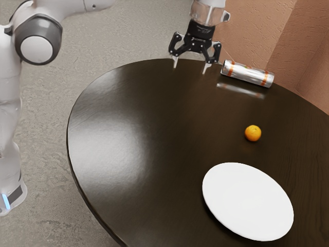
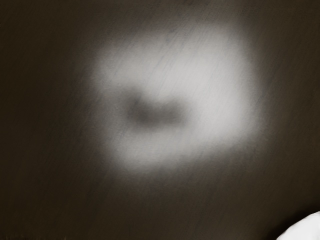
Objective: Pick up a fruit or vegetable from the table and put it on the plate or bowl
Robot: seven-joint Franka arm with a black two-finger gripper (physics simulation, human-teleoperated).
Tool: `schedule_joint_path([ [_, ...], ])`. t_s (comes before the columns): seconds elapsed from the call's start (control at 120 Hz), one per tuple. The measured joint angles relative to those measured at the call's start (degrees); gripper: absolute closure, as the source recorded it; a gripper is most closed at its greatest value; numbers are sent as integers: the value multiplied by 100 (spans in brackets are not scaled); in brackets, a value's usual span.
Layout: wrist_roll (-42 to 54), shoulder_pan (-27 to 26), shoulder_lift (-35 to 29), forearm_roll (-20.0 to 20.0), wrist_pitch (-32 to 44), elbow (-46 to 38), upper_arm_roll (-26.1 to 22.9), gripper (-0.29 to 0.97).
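A white plate (image 1: 248, 200) sits nearest the camera on a round dark worktop (image 1: 133, 139), toward the exterior view's right. Just beyond it, apart from its rim, a small orange (image 1: 253, 133) rests on the wood. Farther back, near the far edge, a silver can with orange bands (image 1: 247, 74) lies on its side. Just to its left, the black gripper (image 1: 190, 68) hangs above the worktop's far edge, fingers spread apart and holding nothing. In the wrist view, the dark worktop carries a pale glare.
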Motion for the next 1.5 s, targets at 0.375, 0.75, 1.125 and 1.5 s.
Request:
schedule_joint_path([
  [0.375, -2293, -421, -61, 38, 616, 30, -88, 0],
  [0.75, 2432, 242, 1565, -636, 3175, 158, -289, 0],
  [1.125, 7145, 870, 3250, -1403, 5350, 1245, -799, 0],
  [1.5, 9784, 1199, 3648, -1450, 6261, 1067, -1073, 0],
])
